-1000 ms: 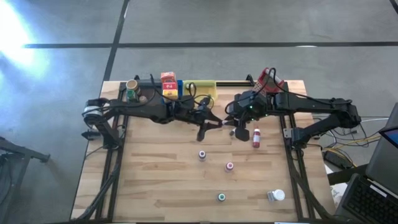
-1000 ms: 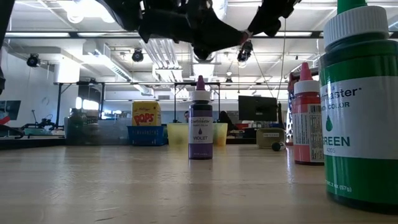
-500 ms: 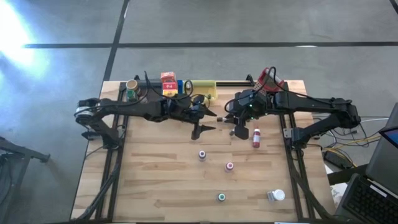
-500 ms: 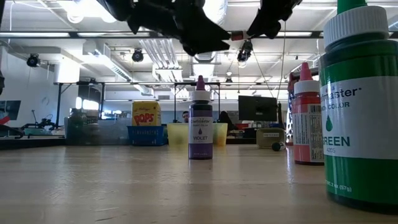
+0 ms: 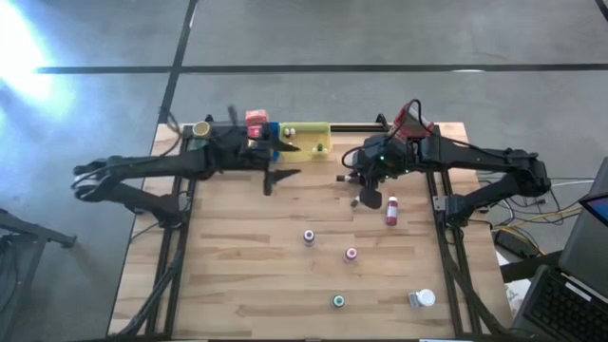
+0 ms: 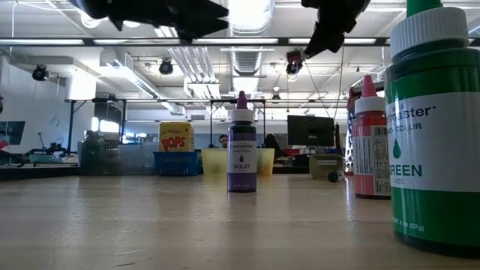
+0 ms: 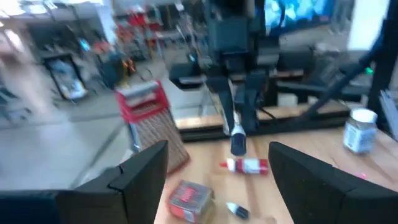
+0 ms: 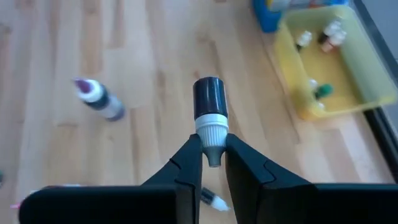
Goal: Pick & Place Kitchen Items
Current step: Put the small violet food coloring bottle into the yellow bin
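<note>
My right gripper [image 5: 367, 197] hangs over the middle of the table, a little toward its far edge, shut on a small dark bottle with a white cap [image 8: 209, 112]. My left gripper [image 5: 277, 178] is open and empty, near the trays at the far edge; its fingers stand wide apart in the left wrist view [image 7: 217, 152]. On the table stand a violet bottle [image 5: 309, 236], a pink-capped bottle [image 5: 351, 254], a green-capped bottle [image 5: 338, 301] and a white-lidded jar [image 5: 423, 298]. A red-capped bottle [image 5: 391, 210] lies on its side. My right gripper pinches the bottle's nozzle tip [image 8: 213, 154], below the white cap, between its two fingers. The bottle sticks out forward past the fingertips, its dark bottom away from the gripper. It is lifted clear of the table.
A yellow tray [image 5: 309, 136] with several small bottles and a blue tray [image 5: 273, 131] stand at the far edge, with a red-and-yellow box [image 5: 256, 123] and a tin [image 5: 201, 129]. The red-handled grater [image 5: 410, 118] stands at the far right. A small white-tipped thing [image 8: 214, 200] lies under my right gripper.
My left gripper has drawn away from my right gripper, going from the table's middle toward its left and far edges, to the trays, and has opened wider. My right gripper has kept about where it was, with the bottle.
</note>
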